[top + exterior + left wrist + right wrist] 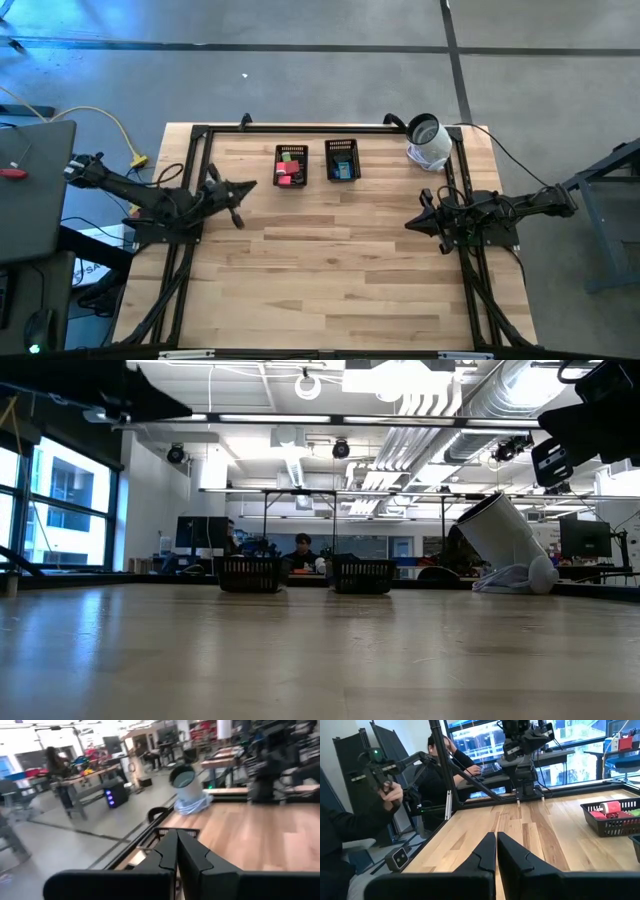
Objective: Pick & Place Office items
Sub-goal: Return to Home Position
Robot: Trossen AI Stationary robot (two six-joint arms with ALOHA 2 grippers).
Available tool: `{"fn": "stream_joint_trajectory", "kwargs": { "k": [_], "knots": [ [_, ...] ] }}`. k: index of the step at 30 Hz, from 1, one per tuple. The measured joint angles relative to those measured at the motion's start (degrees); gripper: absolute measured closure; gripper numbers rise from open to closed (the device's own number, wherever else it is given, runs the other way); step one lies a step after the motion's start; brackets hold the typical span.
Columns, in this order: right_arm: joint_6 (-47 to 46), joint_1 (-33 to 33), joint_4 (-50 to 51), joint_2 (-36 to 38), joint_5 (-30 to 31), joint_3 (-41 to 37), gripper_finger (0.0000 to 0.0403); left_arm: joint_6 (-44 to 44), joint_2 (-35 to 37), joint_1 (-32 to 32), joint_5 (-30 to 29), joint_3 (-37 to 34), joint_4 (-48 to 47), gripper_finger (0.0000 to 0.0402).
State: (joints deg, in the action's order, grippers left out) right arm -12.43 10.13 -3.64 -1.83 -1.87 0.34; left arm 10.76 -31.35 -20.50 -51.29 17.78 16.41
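Both arms sit tucked at their own sides of the table, each pointing in toward the middle. The left gripper (248, 187) and right gripper (410, 224) each have their fingers pressed together, holding nothing. The office items (290, 172) sit at the far middle: red, pink and green bits in the left tray (291, 148), blue ones in the right tray (341, 142).

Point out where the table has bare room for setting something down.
Bare wood spans the middle and near half of the table, between the left gripper and right gripper. The far edge is crowded: left mesh tray, right mesh tray and the tilted white cylinder.
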Motion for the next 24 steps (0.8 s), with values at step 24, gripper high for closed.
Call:
{"fn": "stream_joint_trajectory", "kwargs": {
  "k": [24],
  "knots": [
    [-0.4,0.0,0.3,0.0,-0.2,0.0,0.0401,-15.5,31.3,17.2,30.4,-9.1,-20.0,0.0401]
  ]
}}
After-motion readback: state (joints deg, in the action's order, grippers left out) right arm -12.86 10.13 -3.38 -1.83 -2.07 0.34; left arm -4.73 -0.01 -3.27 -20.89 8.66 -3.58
